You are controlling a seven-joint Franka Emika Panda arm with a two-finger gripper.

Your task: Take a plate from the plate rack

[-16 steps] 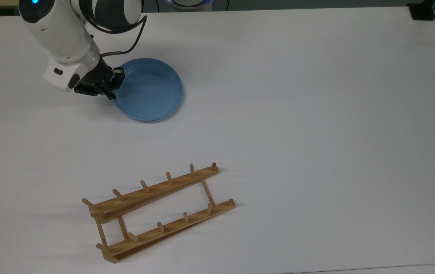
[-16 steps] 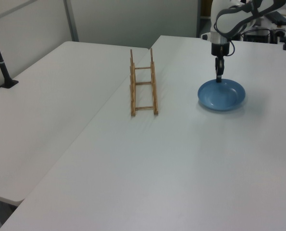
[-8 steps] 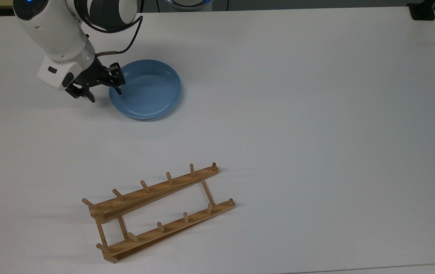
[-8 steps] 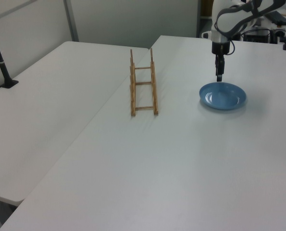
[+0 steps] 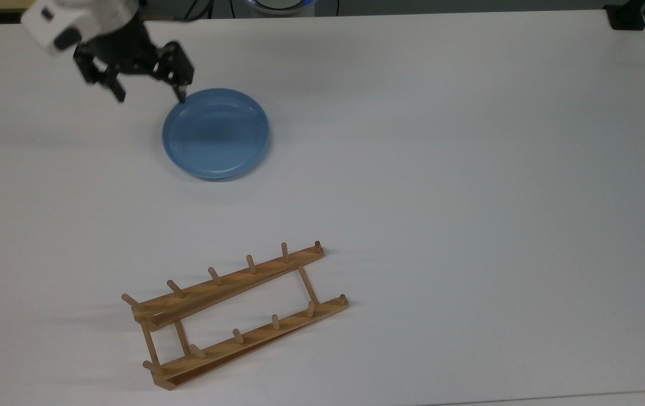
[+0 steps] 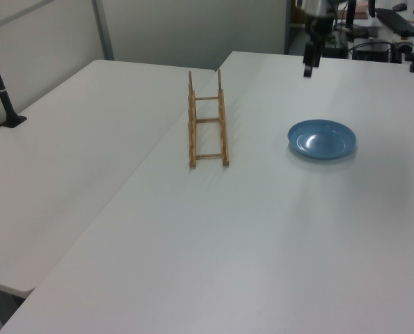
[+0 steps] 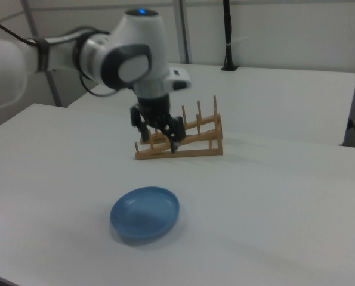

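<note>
Your surface carries the plate rack near its front edge in the top view, no plate in it. The plate lies flat toward the far-left corner, well apart from the rack. Gripper hangs above the plate's rim, fingers apart, holding nothing. Looks like the plate is released; next, just retract clear.

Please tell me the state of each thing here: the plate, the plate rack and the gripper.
plate: lying flat on the table, right side up, held by nothing.
plate rack: standing on the table, no plate between its pegs.
gripper: open, raised above the table beside the plate, holding nothing.
</note>
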